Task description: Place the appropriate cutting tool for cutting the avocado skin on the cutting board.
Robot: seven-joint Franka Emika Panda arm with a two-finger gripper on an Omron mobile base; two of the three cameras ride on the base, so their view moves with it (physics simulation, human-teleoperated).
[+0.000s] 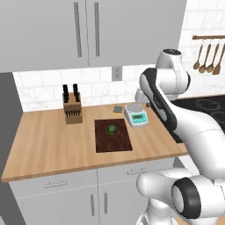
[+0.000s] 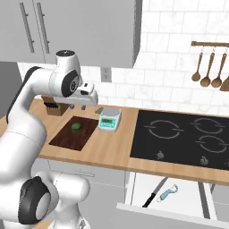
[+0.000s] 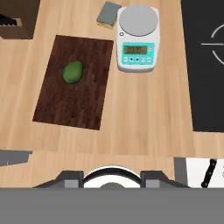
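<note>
The dark brown cutting board (image 1: 113,141) (image 2: 67,136) (image 3: 57,107) lies on the light wood counter, with the small green avocado (image 1: 112,128) (image 2: 75,127) (image 3: 72,72) on its far half. My gripper (image 3: 112,178) (image 2: 78,106) hangs open and holds nothing, high above the counter's front edge, right of the board. An open drawer (image 2: 134,197) under the stovetop holds a black-handled knife (image 2: 152,196) (image 3: 208,173) and a pale blue peeler (image 2: 169,192). A wooden knife block (image 1: 72,110) (image 3: 15,19) with dark handles stands at the back, left of the board.
A white and teal kitchen scale (image 1: 136,115) (image 2: 109,120) (image 3: 136,39) sits just right of the board, with a grey sponge (image 1: 117,109) (image 3: 108,14) to its left. The black stovetop (image 2: 183,138) (image 3: 205,65) lies to the right. Wooden utensils (image 2: 208,67) hang on the wall.
</note>
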